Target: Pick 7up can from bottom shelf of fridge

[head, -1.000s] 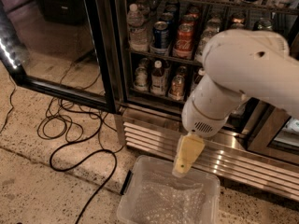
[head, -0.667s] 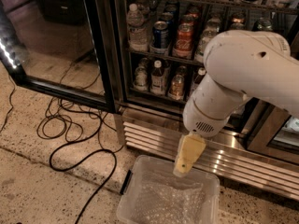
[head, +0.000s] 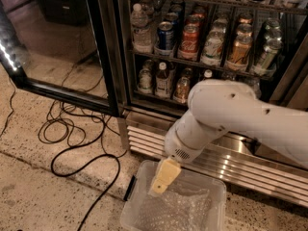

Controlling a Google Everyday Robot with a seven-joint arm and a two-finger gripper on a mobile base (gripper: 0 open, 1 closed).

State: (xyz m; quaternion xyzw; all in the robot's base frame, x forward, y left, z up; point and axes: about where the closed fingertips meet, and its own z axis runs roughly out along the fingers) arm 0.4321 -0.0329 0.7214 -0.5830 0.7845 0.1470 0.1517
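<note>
The fridge (head: 115,57) stands open, with its black frame and ribbed steel base grille (head: 250,167). On the bottom shelf (head: 159,100) a small whitish-green can, apparently the 7up can (head: 144,80), stands at the left end, next to a brown white-capped bottle (head: 163,78) and another can (head: 182,88). My white arm (head: 231,114) hides the right part of that shelf. My gripper (head: 162,178) is yellowish and points down over a clear bin, below and in front of the shelf, well apart from the can.
A clear plastic bin (head: 211,189) sits on the floor in front of the grille. The open glass door (head: 57,52) swings out to the left. Black cables (head: 77,143) loop over the speckled floor. The shelf above holds blue, red and green cans and a water bottle (head: 141,28).
My arm has dropped lower and shifted left, now covering less of the shelves. The gripper has moved down and left over the bin. The cans have not moved.
</note>
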